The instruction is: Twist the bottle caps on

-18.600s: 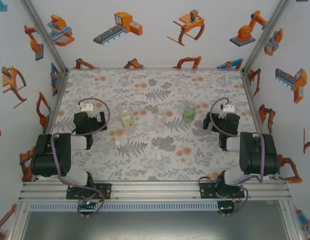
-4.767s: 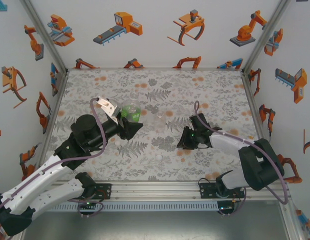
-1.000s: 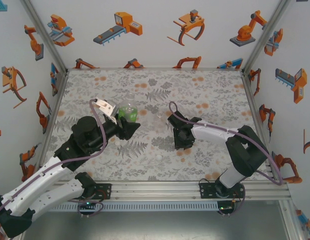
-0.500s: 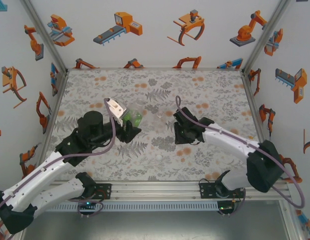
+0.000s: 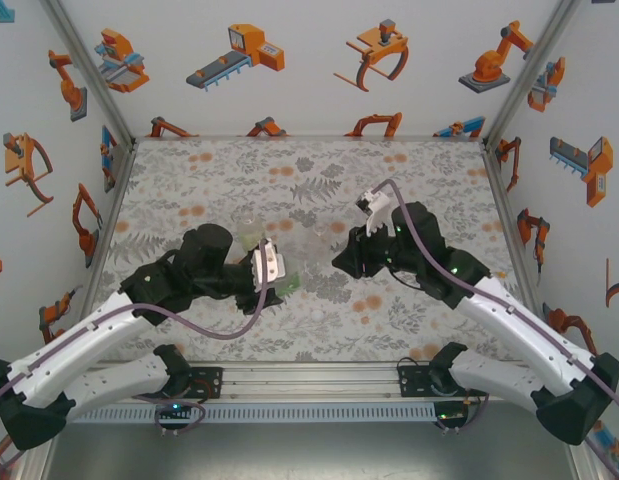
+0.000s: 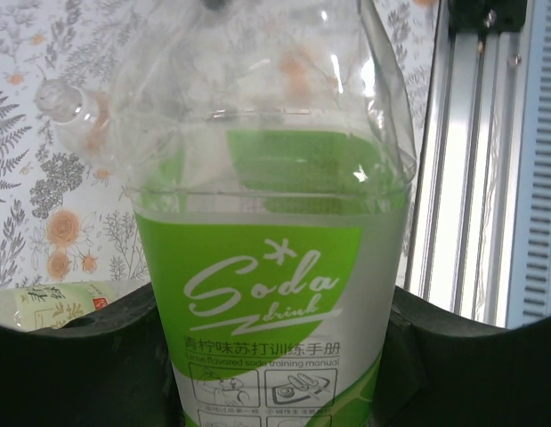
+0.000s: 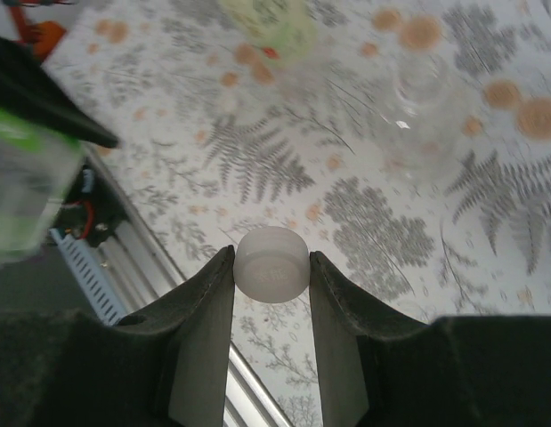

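The left gripper (image 6: 275, 356) is clamped around the labelled body of the small green-tinted transparent plastic bottle (image 6: 273, 205), holding it over the floral-print worktop (image 5: 419, 180), left of centre and toward the near edge. The right gripper (image 7: 271, 260) pinches a small round whitish screw cap (image 7: 271, 267) by its sides, above the middle of the worktop. The small colourless transparent plastic bottle (image 5: 317, 240) stands uncapped on the worktop between the two grippers, slightly farther back.
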